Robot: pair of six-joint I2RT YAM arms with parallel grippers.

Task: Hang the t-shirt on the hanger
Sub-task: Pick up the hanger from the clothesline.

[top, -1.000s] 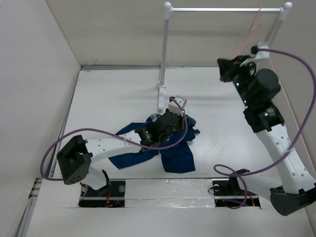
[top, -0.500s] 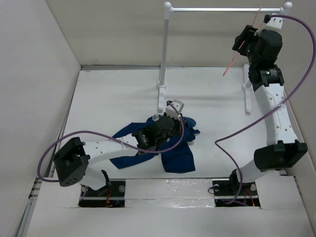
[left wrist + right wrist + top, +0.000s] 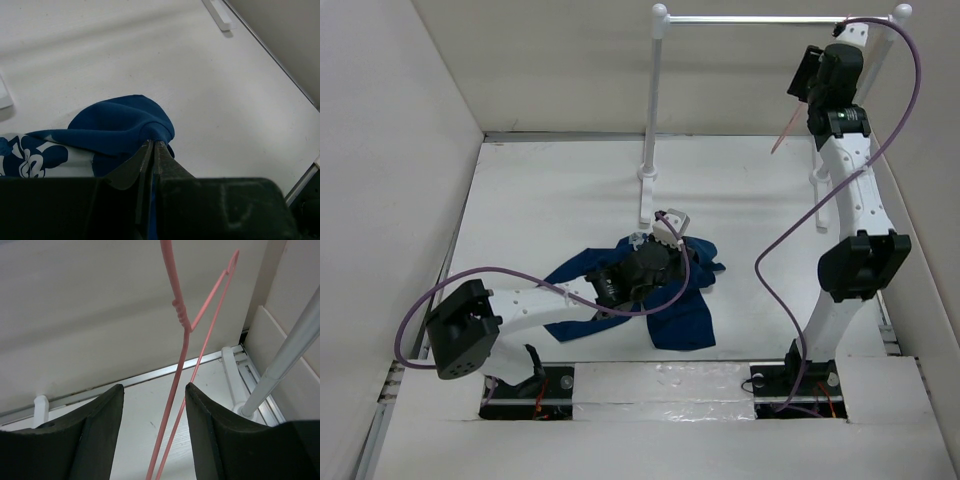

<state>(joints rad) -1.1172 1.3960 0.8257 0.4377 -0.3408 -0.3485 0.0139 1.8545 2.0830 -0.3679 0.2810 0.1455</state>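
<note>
The t-shirt (image 3: 675, 320) lies in a crumpled heap on the surface (image 3: 540, 200), near the middle. The left hand (image 3: 153, 150) is clamped on a small fold of the blue cloth, with its fingers tight together.

The hanger (image 3: 177, 307) is far from the shirt, high up at the right end of the rack (image 3: 770, 18). It seems to hang from the bar. The right hand (image 3: 153, 387) is up there too. Its fingers are apart, with the thin pink wire between them, and nothing is gripped.

The wire is thin and can swing. If the fingers close a bit off, the wire may slip out or the hanger may drop off the bar. The left hand pinches only a little cloth, so a pull could tug the shirt loose. The shirt is bunched up, so its neck hole could be hard to find.
</note>
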